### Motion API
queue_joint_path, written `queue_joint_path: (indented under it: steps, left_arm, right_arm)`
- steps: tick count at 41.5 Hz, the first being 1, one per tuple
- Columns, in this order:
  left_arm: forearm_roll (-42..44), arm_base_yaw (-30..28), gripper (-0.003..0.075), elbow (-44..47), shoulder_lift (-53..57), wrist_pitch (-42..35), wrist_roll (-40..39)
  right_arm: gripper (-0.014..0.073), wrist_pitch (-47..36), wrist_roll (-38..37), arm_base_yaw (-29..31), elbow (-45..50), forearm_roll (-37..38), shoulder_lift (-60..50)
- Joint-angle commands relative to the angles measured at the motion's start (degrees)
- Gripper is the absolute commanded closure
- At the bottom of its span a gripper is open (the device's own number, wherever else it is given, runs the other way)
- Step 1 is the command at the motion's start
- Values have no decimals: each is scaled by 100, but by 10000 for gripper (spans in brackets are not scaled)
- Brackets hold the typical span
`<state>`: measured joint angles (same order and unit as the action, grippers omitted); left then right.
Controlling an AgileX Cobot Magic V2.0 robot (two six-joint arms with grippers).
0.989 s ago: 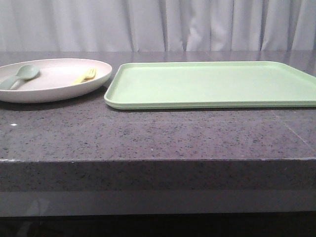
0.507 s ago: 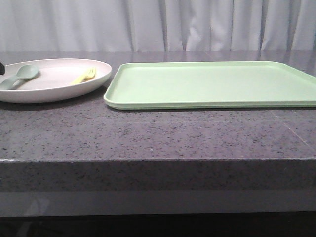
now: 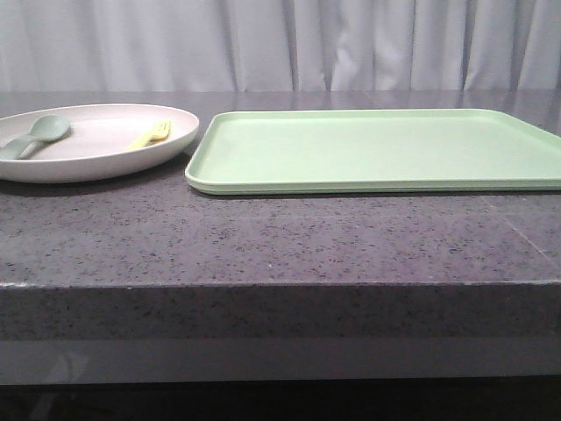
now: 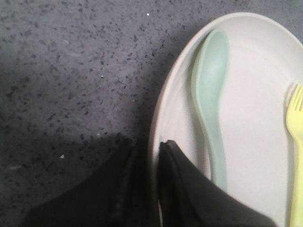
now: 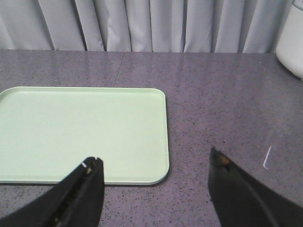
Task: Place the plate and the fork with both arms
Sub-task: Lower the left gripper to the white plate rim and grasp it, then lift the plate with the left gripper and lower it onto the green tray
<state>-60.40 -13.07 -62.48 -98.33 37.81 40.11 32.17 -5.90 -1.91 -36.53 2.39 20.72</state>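
Seen from the front: cream plate point(image 3: 92, 140) at about 9 o'clock on the dark speckled table point(image 3: 280, 237), its right rim just beside the left edge of the light-green tray point(image 3: 377, 149), which fills the middle and the 3 o'clock side. On the plate, toward its 3 o'clock side, the pale-yellow fork point(image 3: 152, 134), long axis running from near-left to far-right, tines aimed away toward roughly 1 o'clock. On the plate's 9 o'clock side, a grey-green spoon point(image 3: 31, 136), bowl end farther back and to the right, handle coming forward to the left. Fork and spoon well apart, bare plate between them. Neither arm visible from the front.

In the left wrist view: left gripper point(image 4: 147, 187) nearly closed over the plate point(image 4: 255, 118) rim, one dark finger on the table point(image 4: 71, 85) side, the other inside the rim close to the spoon point(image 4: 211, 94) handle; rim between the two fingers, firm clamping not certain. Fork point(image 4: 297, 142) at the edge of that view, tines at the end away from the fingers, lying roughly parallel to the spoon.

In the right wrist view: right gripper point(image 5: 156, 189) spread wide, nothing between the fingers, above bare table point(image 5: 222, 94) off the tray point(image 5: 80, 132) corner.
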Motion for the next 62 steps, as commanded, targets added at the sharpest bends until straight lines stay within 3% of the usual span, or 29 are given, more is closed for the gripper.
queue_joint_path:
  steps: [1,8,14,25,36,51,62]
  left_arm:
    - [-221,5,660,-239,212,194,23]
    - [-221,5,739,-530,212,601,23]
    - [-221,5,741,-858,212,821,-202]
    - [-80,272,741,-1531,212,840,-1307]
    - [1082,1411,741,-2148,212,160,-2880]
    - [2184,3164,741,-2162,-75,-1313,-4810]
    - [3163,4088,741,-2162,-543,-2123,-6213]
  right_arm:
    - [95,-411,42,-11,-184,100,90]
    - [95,-411,42,-11,-184,100,90]
    - [95,-411,42,-11,-184,100,90]
    - [95,-411,42,-11,-184,100,90]
    - [95,-411,42,-11,-184,100,90]
    - [95,-411,42,-11,-184,100,90]
    - [95,-411,42,-11,-184,100,90]
